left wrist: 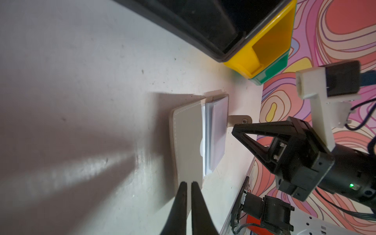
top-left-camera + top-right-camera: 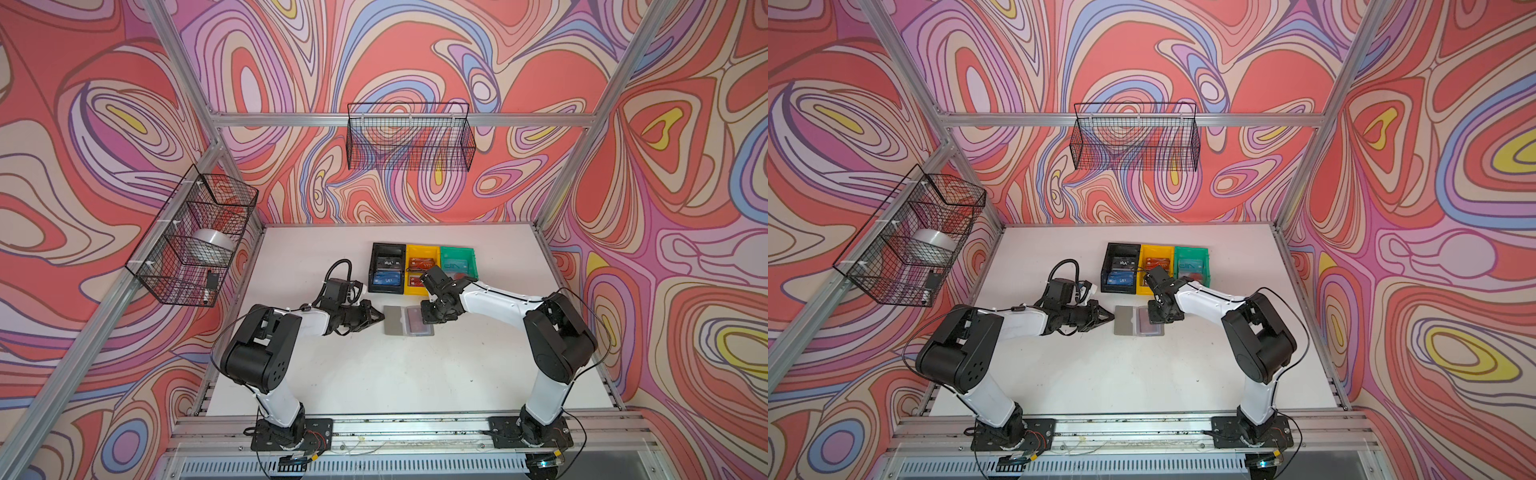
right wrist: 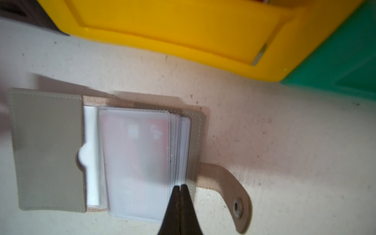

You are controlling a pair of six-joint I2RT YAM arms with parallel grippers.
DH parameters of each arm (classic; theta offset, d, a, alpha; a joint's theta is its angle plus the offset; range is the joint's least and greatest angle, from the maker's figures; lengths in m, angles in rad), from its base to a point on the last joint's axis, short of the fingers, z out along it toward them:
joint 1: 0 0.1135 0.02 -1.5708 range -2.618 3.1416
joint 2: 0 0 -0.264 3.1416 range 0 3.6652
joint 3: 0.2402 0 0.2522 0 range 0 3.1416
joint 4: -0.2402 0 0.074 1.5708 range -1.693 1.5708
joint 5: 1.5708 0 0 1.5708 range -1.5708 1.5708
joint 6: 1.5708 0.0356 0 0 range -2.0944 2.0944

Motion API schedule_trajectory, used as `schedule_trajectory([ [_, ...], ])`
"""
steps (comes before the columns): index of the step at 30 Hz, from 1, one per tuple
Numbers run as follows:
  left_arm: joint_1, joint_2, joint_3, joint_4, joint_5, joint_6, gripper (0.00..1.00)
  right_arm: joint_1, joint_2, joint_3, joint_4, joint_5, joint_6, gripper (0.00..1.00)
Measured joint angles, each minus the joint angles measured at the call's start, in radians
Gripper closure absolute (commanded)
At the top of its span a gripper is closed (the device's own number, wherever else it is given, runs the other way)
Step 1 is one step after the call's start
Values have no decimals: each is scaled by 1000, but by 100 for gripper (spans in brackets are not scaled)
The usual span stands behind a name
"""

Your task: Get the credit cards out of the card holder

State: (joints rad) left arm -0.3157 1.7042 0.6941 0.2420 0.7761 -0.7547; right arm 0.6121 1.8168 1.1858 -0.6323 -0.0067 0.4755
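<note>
Holder (image 2: 395, 320) lies open on the white tabletop (image 2: 374, 374), just in front of three bins (image 2: 422, 248) in which other cards (image 2: 386, 280) lie. The left arm is stretched low and almost level toward the holder's left side, with the wrist rolled on its side. The left end effector (image 1: 189, 183) has its fingers nearly together on the edge of the grey cover (image 1: 187, 142), which looks pinched between them. The right arm keeps its elbow high, the forearm reaches inward, and the wrist bends steeply down over the holder's right half. The right end effector (image 3: 179, 185) is closed, with its tips at the edge of the clear sleeves (image 3: 177, 138). I cannot tell if a sleeve is caught. A red card (image 3: 134, 154) sits in the front sleeve, and the strap (image 3: 230, 189) lies flat beside it.
</note>
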Motion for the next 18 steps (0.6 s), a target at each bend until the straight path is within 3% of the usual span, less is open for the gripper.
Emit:
schedule_trajectory([
  [18, 0, 28, 0, 2, -18, 2, 90, 0, 58, 27, 19, -24, -6, 100],
])
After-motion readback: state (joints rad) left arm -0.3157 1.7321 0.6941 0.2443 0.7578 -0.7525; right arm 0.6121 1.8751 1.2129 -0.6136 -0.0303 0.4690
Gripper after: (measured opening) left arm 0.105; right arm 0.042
